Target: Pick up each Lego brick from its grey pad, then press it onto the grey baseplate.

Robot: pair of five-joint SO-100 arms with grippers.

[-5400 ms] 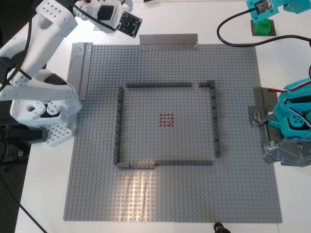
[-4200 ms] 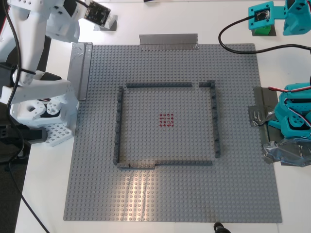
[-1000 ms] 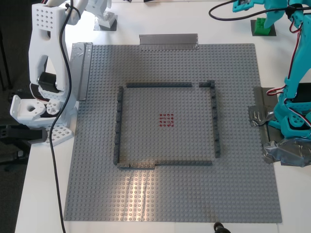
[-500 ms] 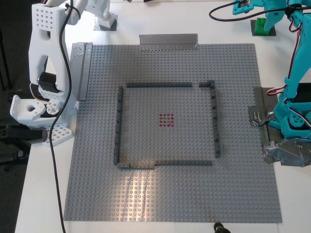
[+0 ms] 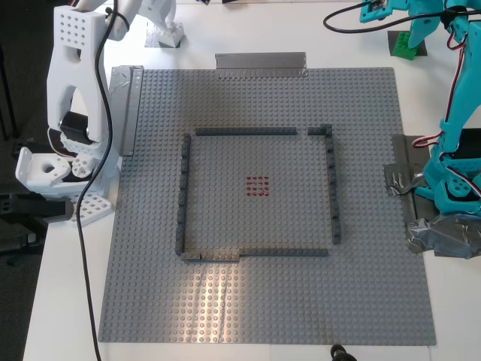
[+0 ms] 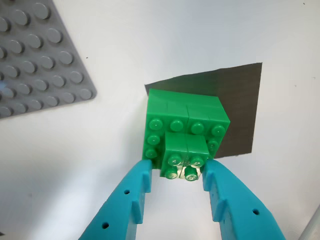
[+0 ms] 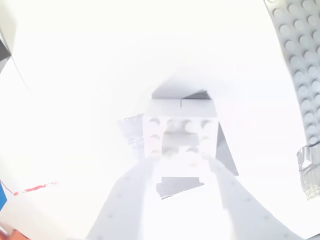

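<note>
The bright green brick (image 6: 185,122), with a small raised block on top, is over the dark grey pad (image 6: 235,100). My first gripper (image 6: 176,175), teal, is shut on that raised block. In the exterior view the green brick (image 5: 404,47) is at the top right under my first gripper (image 5: 412,34). The second wrist view is washed out. The white brick (image 7: 180,135) sits by the silvery pad (image 7: 131,131), with my second gripper (image 7: 180,167) shut on its near side. In the exterior view my second gripper (image 5: 169,30) is at the top left. The grey baseplate (image 5: 263,301) fills the middle.
A thin dark grey brick outline (image 5: 255,131) and red-marked studs (image 5: 257,186) sit on the plate. Grey tape strips (image 5: 261,63) (image 5: 124,105) hold its edges. The white arm base (image 5: 60,180) stands at the exterior view's left. The teal base (image 5: 455,188) with crumpled tape (image 5: 443,237) stands at its right.
Both arms have come down and reached out to the far pads over the last seconds. In the last half second the green brick shifted slightly and the white gripper edged toward the exterior view's right.
</note>
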